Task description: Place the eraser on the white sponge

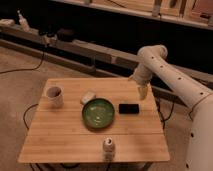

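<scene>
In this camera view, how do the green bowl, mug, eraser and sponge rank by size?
Largest: green bowl.
Then white mug.
Last, eraser and white sponge: look alike, unranked.
The gripper hangs over the table's far edge, behind the eraser.

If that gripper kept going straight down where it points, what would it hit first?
Probably bare table, just beside the eraser. The gripper points down over the table's far right part; depth is unclear, so it might clip the eraser instead.
</scene>
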